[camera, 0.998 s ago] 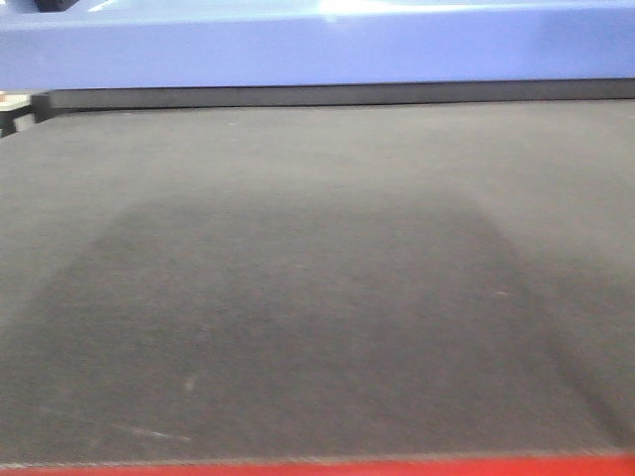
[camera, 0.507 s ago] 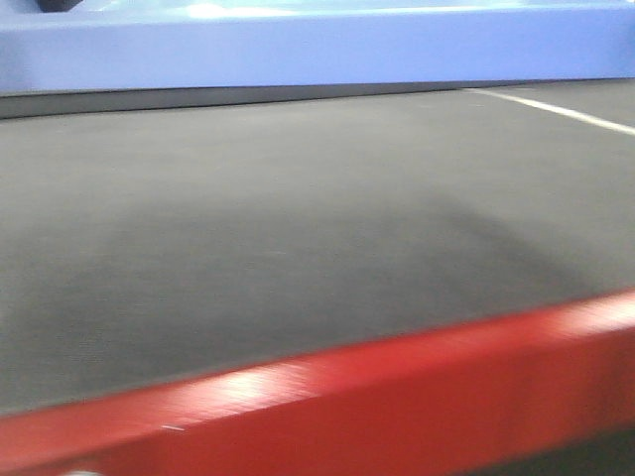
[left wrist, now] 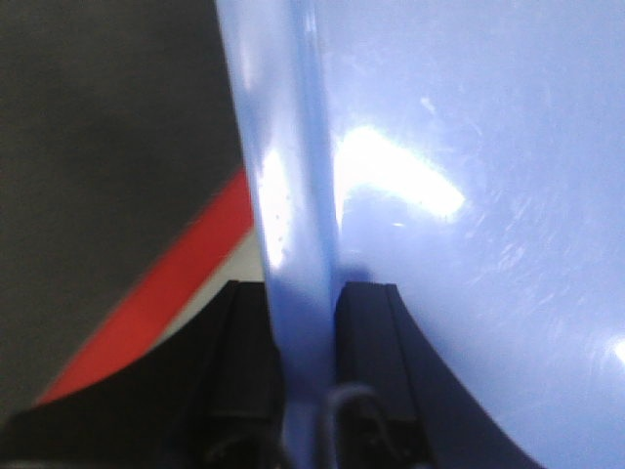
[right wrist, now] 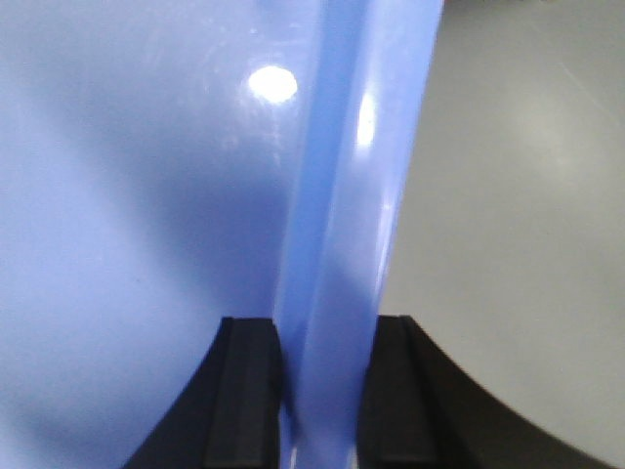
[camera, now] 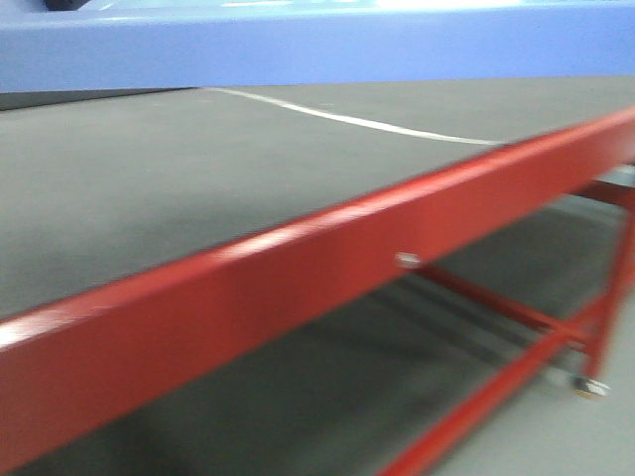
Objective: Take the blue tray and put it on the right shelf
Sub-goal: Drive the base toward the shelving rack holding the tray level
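Note:
The blue tray [camera: 317, 45] fills the top of the front view as a wide periwinkle band held in the air. In the left wrist view my left gripper [left wrist: 308, 322] is shut on the tray's left rim [left wrist: 288, 176], one black finger on each side. In the right wrist view my right gripper [right wrist: 322, 352] is shut on the tray's right rim [right wrist: 352, 195] the same way. The tray's glossy floor [right wrist: 127, 195] shows inside both grips. The right shelf is out of view.
The red-framed table [camera: 298, 268] with its dark grey top [camera: 149, 178] runs slantwise across the front view, its red lower bars and a caster [camera: 590, 387] at the right over grey floor. A pale line [camera: 367, 121] crosses the top.
The view has swung: the table's red front rail has risen from the bottom edge to a steep diagonal, and the table's legs and the floor have come into view. The tray stays at the top.

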Tool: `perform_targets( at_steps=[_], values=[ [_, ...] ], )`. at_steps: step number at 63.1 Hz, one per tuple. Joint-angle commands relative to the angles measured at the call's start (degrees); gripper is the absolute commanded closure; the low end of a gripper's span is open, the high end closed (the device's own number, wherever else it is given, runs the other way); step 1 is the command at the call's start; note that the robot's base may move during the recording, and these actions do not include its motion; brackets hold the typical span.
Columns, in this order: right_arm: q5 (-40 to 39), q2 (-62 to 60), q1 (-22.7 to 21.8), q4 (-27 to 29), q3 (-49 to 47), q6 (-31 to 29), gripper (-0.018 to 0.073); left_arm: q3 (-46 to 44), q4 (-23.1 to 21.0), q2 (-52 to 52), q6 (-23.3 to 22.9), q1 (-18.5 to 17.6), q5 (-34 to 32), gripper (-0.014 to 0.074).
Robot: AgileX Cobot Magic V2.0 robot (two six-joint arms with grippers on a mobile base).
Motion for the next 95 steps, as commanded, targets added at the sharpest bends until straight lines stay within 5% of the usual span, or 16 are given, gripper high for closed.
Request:
perform_targets(
  at_steps=[1,95],
  values=[
    [0.68,-1.83,0.59,1.80,-1.52,-1.96,0.0538,-1.80,-4.99,-1.79,2.28,-1.41,1.14,0.0645],
    [0.68,-1.83,0.59,1.80,-1.52,-1.96,0.0538,-1.80,-4.99,-1.79,2.28,-1.41,1.14,0.0645]
  ],
)
